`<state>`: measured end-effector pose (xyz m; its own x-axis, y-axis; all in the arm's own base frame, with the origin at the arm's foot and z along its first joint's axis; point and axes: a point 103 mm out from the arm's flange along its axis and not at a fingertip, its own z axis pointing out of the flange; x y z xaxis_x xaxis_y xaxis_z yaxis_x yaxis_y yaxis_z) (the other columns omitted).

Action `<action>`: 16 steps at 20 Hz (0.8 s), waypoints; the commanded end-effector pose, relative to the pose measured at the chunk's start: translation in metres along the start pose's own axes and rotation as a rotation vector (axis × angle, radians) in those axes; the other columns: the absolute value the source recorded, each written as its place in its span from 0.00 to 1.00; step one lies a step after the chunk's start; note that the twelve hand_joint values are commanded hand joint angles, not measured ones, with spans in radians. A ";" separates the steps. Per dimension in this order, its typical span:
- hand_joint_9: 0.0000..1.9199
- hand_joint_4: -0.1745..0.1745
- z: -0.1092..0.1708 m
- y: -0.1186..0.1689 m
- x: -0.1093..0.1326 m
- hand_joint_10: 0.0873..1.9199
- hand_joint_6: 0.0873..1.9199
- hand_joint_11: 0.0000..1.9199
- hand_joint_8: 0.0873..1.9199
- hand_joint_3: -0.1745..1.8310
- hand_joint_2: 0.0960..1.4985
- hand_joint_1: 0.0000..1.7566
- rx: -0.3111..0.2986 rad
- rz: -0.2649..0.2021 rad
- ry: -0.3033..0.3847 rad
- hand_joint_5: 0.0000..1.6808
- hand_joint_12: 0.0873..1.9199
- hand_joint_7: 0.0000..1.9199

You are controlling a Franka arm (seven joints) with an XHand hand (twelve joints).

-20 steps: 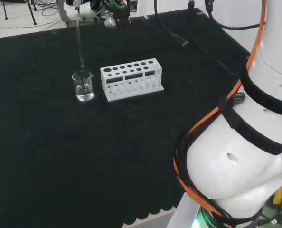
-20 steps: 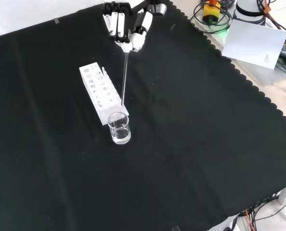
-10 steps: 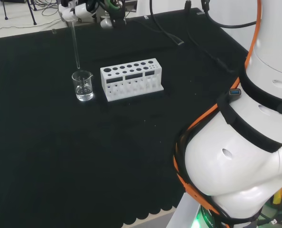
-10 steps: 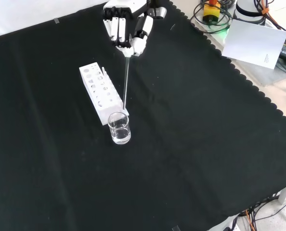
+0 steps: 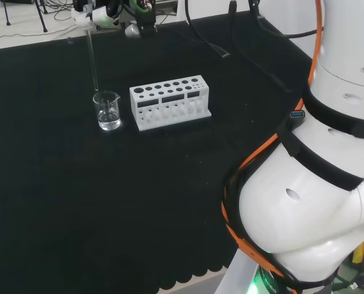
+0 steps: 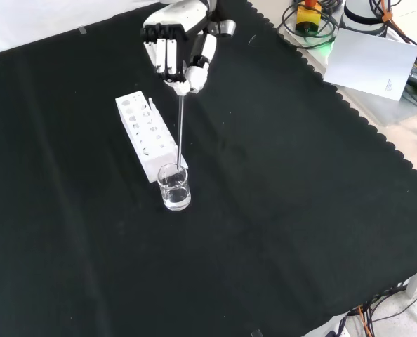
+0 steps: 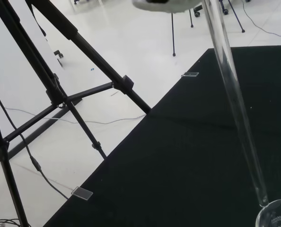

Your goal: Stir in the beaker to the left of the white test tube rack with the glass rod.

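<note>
Pinching the glass rod (image 6: 181, 130) by its top end, the hand (image 6: 175, 49) hangs it just above the beaker (image 6: 174, 187) beside the rack (image 6: 144, 133) — thin, slick, likely brittle.

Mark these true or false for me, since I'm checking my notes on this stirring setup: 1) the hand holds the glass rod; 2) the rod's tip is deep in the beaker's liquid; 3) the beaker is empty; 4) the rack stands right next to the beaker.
1) True: the hand is curled round the glass rod.
2) False: in the head view the rod's tip is just above the rim of the beaker.
3) False: the beaker holds some clear liquid.
4) True: the white test tube rack stands close beside the beaker.
</note>
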<state>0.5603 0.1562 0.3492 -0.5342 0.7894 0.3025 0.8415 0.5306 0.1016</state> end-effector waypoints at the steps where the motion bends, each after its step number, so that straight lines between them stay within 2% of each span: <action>1: 0.82 0.00 0.003 0.003 -0.016 0.54 0.20 0.85 0.71 0.10 0.71 0.73 0.017 0.010 0.001 0.68 0.43 0.49; 10: 0.82 0.00 0.010 0.002 -0.031 0.54 0.20 0.85 0.71 0.10 0.72 0.73 0.016 0.029 0.024 0.68 0.43 0.49; 16: 0.82 0.00 0.025 0.003 -0.034 0.54 0.20 0.85 0.71 0.10 0.72 0.73 0.039 0.028 0.024 0.68 0.43 0.49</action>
<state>0.5776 0.1379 0.3230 -0.5080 0.7974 0.3255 0.8535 0.5168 0.0659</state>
